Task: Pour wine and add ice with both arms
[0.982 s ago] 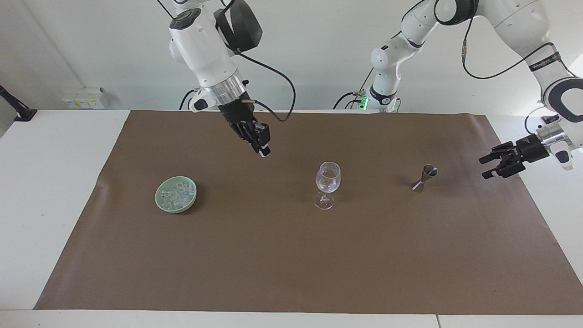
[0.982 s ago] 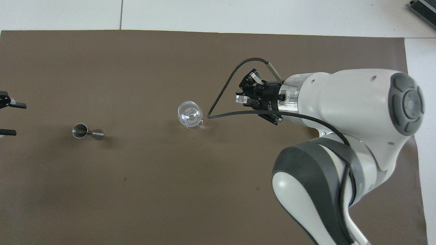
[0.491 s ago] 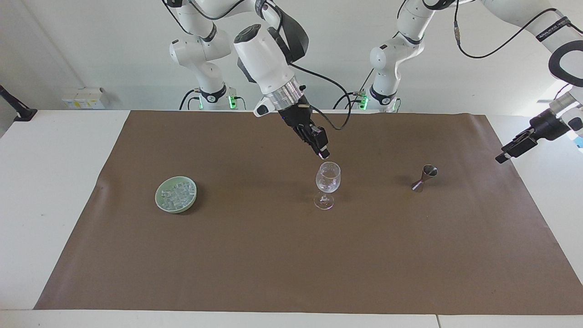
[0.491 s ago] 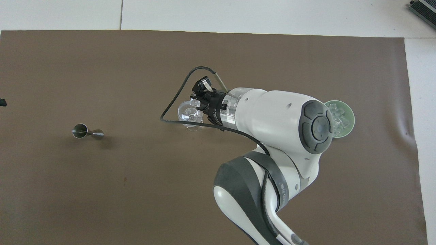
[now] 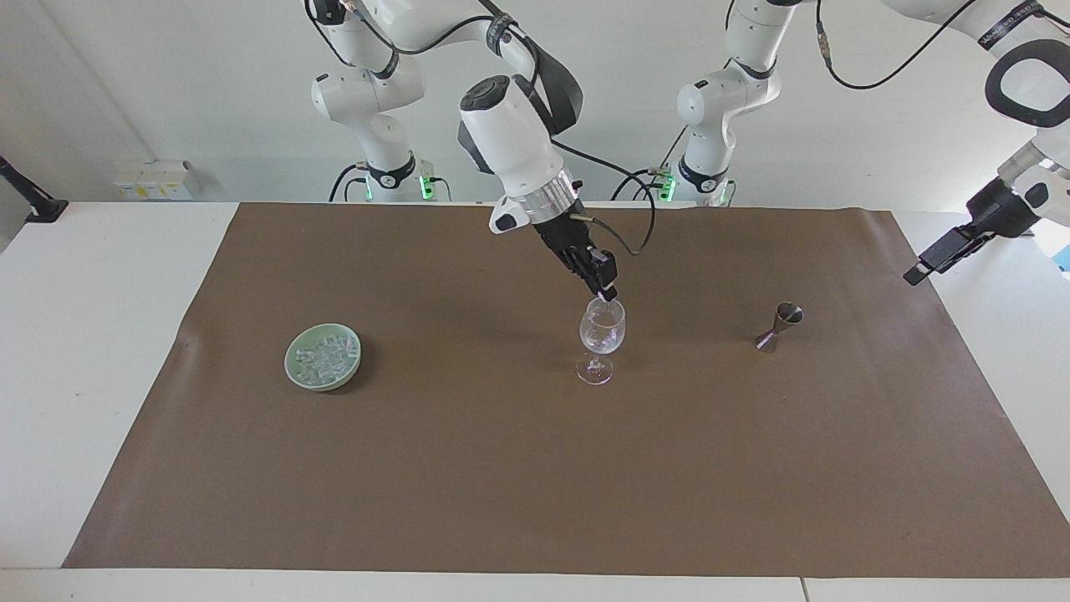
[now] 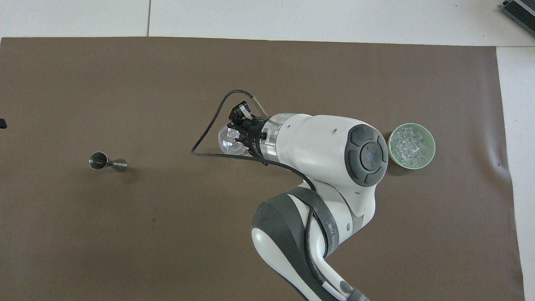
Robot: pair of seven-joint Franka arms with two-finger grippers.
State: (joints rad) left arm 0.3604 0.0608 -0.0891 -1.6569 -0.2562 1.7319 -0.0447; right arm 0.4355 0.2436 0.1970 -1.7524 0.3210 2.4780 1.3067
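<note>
A clear wine glass (image 5: pixel 602 334) stands upright near the middle of the brown mat; it also shows in the overhead view (image 6: pixel 227 142), partly under my right wrist. My right gripper (image 5: pixel 608 293) hangs just above the glass's rim, shut on a small clear ice cube; in the overhead view the gripper (image 6: pixel 235 130) covers the glass's edge. The ice (image 5: pixel 324 355) is piled in a pale green bowl (image 6: pixel 430 142) toward the right arm's end. My left gripper (image 5: pixel 919 269) waits in the air over the mat's edge at the left arm's end.
A small steel jigger (image 5: pixel 779 326) stands on the mat between the glass and the left arm's end, also seen from overhead (image 6: pixel 102 161). The brown mat (image 5: pixel 535 468) covers most of the white table.
My right gripper has carried the ice cube from beside the bowl across the mat to just over the glass's rim. My left gripper has risen and drawn back toward the table's end.
</note>
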